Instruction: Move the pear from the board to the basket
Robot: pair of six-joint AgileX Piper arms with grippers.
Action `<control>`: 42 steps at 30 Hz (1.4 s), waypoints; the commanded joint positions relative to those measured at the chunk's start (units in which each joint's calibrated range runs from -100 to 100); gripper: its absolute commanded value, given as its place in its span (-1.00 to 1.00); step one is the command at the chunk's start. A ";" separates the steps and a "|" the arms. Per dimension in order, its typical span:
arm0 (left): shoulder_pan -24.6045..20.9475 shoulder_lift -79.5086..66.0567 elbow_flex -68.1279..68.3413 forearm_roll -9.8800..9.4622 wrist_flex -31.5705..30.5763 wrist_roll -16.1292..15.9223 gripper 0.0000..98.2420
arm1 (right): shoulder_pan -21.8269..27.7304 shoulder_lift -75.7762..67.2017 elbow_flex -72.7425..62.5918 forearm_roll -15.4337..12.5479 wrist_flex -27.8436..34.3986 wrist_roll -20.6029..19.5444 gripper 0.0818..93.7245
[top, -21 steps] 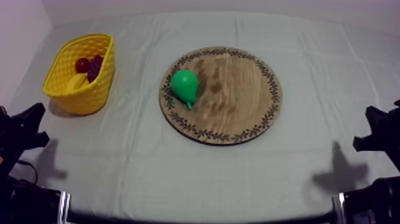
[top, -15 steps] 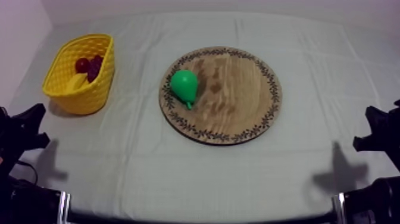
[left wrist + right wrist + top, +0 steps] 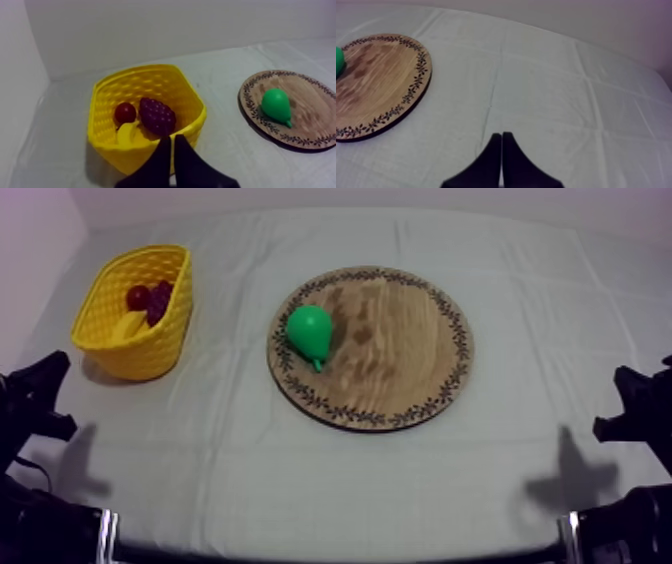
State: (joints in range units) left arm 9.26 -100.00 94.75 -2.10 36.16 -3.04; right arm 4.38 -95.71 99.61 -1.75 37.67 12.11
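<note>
The desk (image 3: pixel 330 478) is the biggest thing, and a grey-white cloth lies all over it. The round wooden board (image 3: pixel 400 353) lies flat near the middle of the desk and has a ring of little leaves round its rim. The yellow basket (image 3: pixel 150 348) stands on the cloth to the left of the board, well apart from it.

The left claw (image 3: pixel 171 139) hangs well above the cloth near the basket, on the side away from the board. Its two black fingers are pressed together in a thin wedge and grasp nothing. The right claw (image 3: pixel 501 136) hangs over bare cloth, far to the right of the board. It is clenched on nothing too.

The green pear (image 3: pixel 310 331) is on the board. It lies on its side by the left part of the rim, the side nearest the basket.

Three toy fruits sit in the basket. The dark bunch of grapes (image 3: pixel 157 116) is the one nearest the board. The banana (image 3: pixel 128 134) lies next to the grapes. The small red fruit (image 3: pixel 125 112) sits just beside the grapes, on the side away from the board.
</note>
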 commanded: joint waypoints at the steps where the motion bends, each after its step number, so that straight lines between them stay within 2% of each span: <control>1: 0.18 0.00 -2.66 -0.07 2.59 -0.02 -1.00 | -0.02 -0.05 0.05 0.02 -0.01 -0.02 -0.99; 5: 2.63 0.00 -7.72 -1.69 7.35 1.68 -1.00 | -0.02 -0.05 0.05 0.02 -0.01 0.00 -0.99; 9: 5.69 3.63 -12.34 -4.15 8.68 4.35 -1.00 | -0.02 -0.05 0.05 0.02 -0.01 -0.01 -0.99; 18: 11.56 22.79 -25.07 -9.39 8.07 9.55 -1.00 | -0.02 -0.05 0.05 0.02 -0.01 -0.02 -0.99; 25: 16.88 37.51 -35.43 -13.85 10.94 12.77 -1.00 | -0.02 -0.05 0.05 0.02 -0.01 -0.02 -0.99; 30: 18.90 47.51 -43.99 -14.89 12.63 13.54 -1.00 | -0.02 -0.05 0.05 0.02 -0.01 -0.02 -0.99; 42: 23.08 68.47 -67.11 -15.12 21.51 16.54 -1.00 | -0.02 -0.05 0.05 0.02 -0.01 -0.02 -0.99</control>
State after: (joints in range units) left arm 32.16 -35.90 32.43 -17.19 57.18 13.03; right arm 4.38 -95.71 99.61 -1.75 37.67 12.11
